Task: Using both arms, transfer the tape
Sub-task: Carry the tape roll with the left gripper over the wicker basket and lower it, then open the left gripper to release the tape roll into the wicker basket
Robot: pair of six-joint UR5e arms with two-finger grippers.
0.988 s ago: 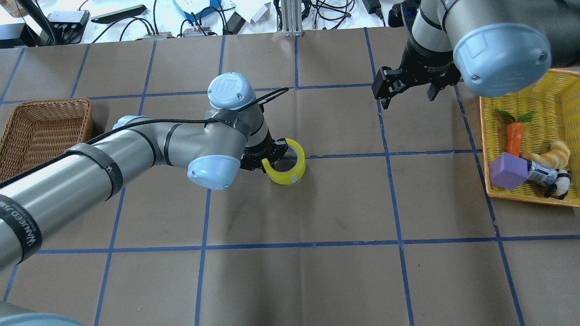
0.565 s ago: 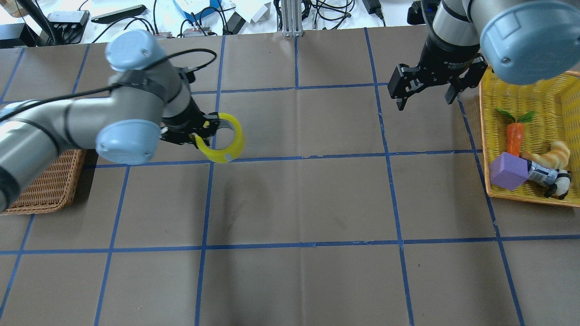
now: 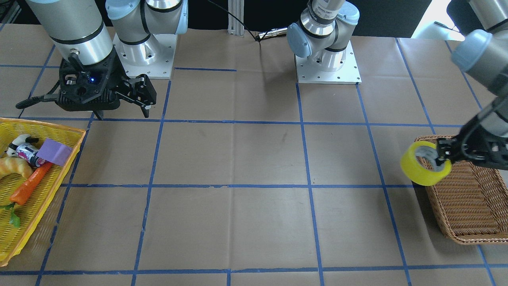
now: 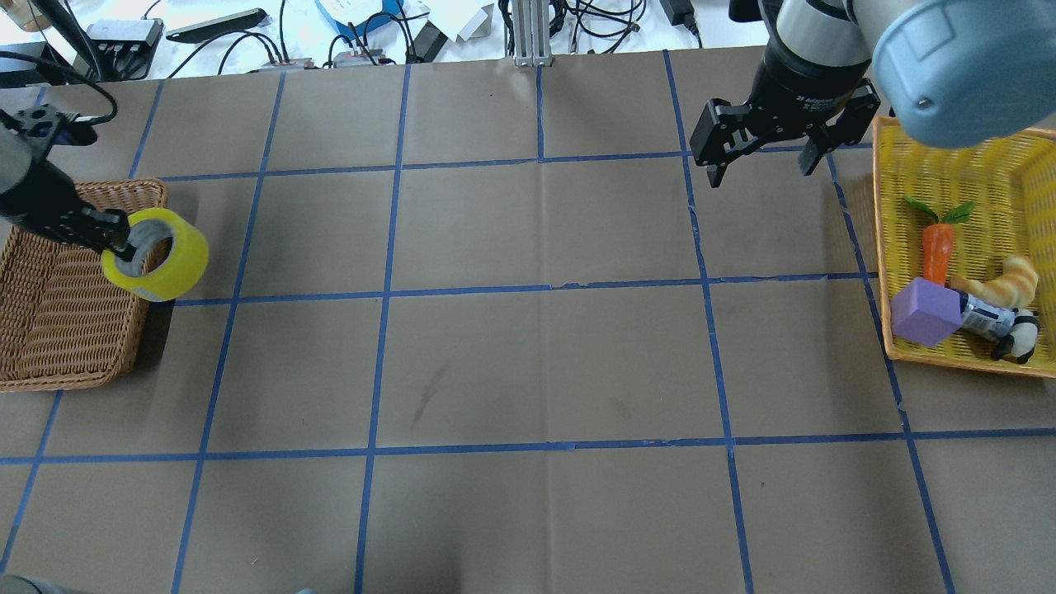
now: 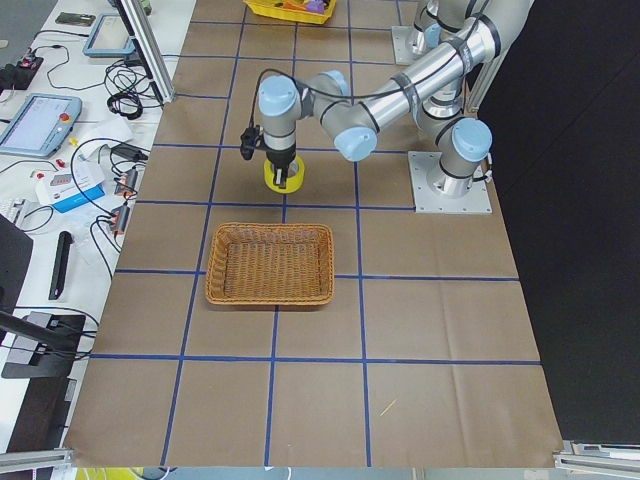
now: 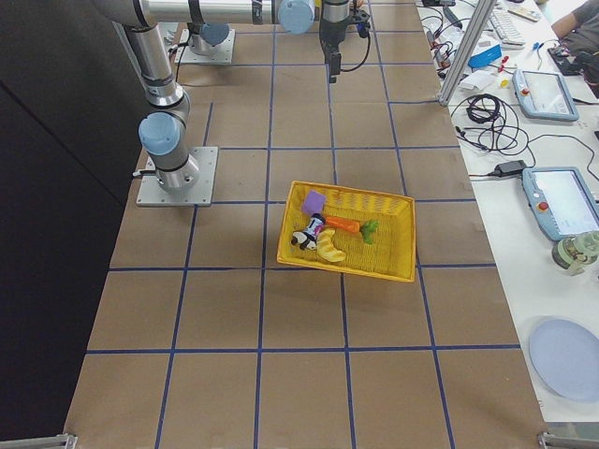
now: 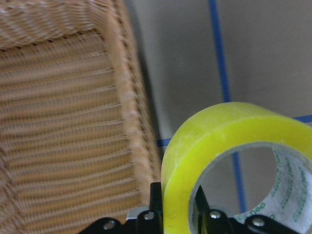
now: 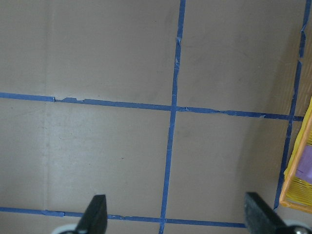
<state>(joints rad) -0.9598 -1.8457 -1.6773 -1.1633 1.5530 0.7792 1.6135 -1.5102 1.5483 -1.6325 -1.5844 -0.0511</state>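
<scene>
Pinching the tape (image 4: 177,264) by its wall, the left gripper (image 4: 118,242) hangs at the wicker basket (image 4: 58,330) rim. Green core print (image 7: 275,192): unreadable. The right gripper (image 4: 761,167) gapes empty.

The tape (image 4: 157,254) is bright yellow outside, its inner core grey-white with small green print; the desk (image 4: 544,363) is plain brown paper crossed by a grid of blue lines; the wicker basket (image 4: 49,330) is a tan, ribbed weave; the mesh basket (image 4: 957,173) is yellow with an orange rim; the block (image 4: 924,312) is purple; the carrot (image 4: 937,252) is orange with green leaves; the croissant (image 4: 1008,280) is golden brown; the left end effector (image 4: 124,245) and the right end effector (image 4: 759,175) are black; the right arm (image 4: 804,37) is silver-grey with a light-blue joint cap (image 4: 949,74).
</scene>
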